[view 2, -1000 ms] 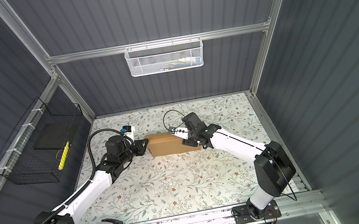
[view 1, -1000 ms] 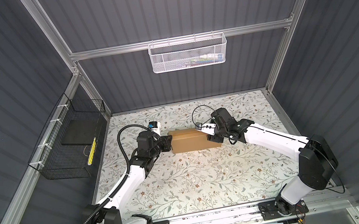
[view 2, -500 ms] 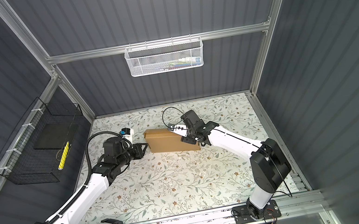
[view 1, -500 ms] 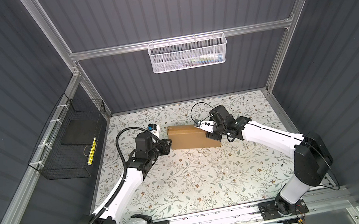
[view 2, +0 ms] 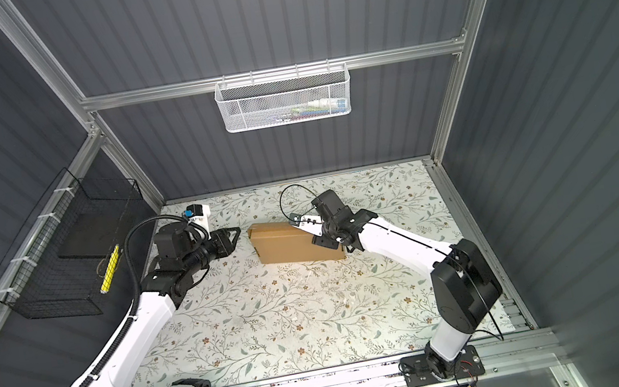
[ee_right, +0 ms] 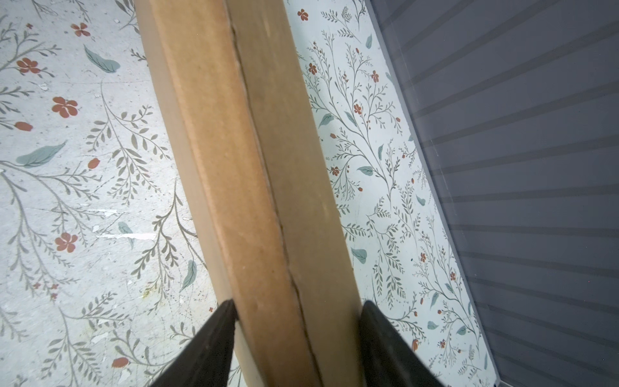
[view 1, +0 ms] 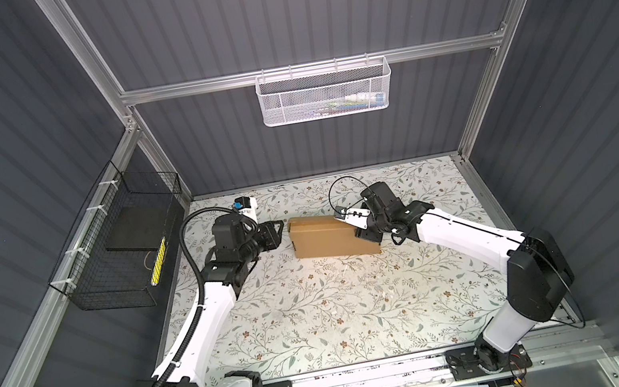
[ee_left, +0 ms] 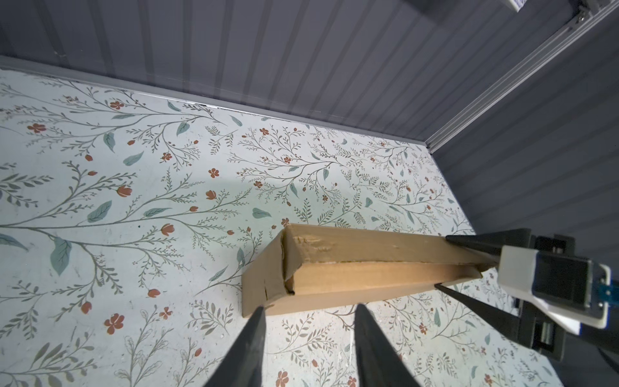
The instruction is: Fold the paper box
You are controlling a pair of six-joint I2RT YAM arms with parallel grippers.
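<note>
In both top views the paper box (view 1: 329, 237) lies toward 12 o'clock on the table (view 1: 320, 327), more skewed than a second ago. The left gripper (view 1: 281, 228), at its 9 o'clock, has let go, fingers spread. The right gripper (view 1: 352, 224) pinches its 3 o'clock end.

The white basket (view 1: 325, 93) at 12 o'clock holds small pale items (view 1: 358, 100). The black basket (view 1: 127, 248) at 9 o'clock holds a dark slab (view 1: 135, 232) and a yellow strip (view 1: 158, 260).

Left wrist view: the spread fingers (ee_left: 254, 331) stop short of the box.

Right wrist view: the fingers (ee_right: 214, 335) clamp the box's sides.

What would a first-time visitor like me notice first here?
A brown paper box rests toward the back of the flowery table. The right gripper clamps one end, while the left gripper stands open just short of the other. A white mesh basket hangs high at the back.
</note>
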